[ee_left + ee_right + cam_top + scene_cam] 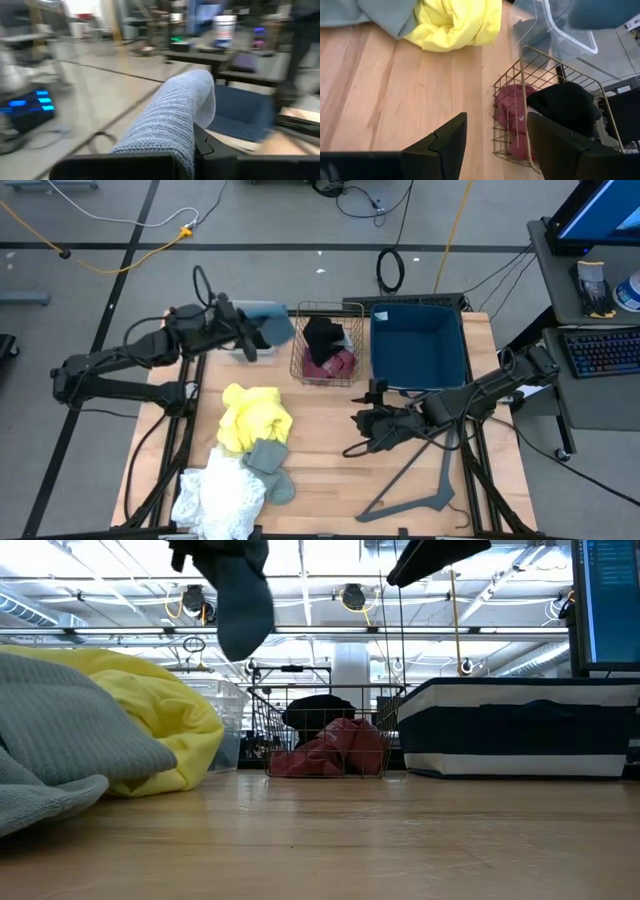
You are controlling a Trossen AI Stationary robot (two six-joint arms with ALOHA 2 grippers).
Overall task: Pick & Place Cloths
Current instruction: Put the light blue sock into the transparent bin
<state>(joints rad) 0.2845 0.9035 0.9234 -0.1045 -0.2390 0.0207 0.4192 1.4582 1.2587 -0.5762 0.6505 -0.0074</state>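
A teal-blue cloth (273, 323) hangs in the air at the table's far left, with my left gripper (248, 338) shut on it. In the low view the cloth (245, 600) dangles high above the table. A yellow cloth (255, 418), a grey cloth (268, 465) and a white cloth (220, 495) lie heaped at the near left. A black cloth (322, 335) and a maroon cloth (338, 363) lie in the wire basket (300, 370). My right gripper (362, 420) hovers half open over bare wood in front of the basket. My left gripper pinches one end of the teal-blue cloth (182, 150) between its two fingers, which lie about level. The rest of the cloth (175, 110) bulges out in front of the fingers. It is lifted clear of the table and droops below the gripper, slack.
A clear plastic bin (237, 350) stands under my left gripper, left of the wire basket. A dark blue bin (455, 365) stands at the far right. A grey hanger (420, 485) lies near the front right. Bare wood (320, 470) spreads across the middle.
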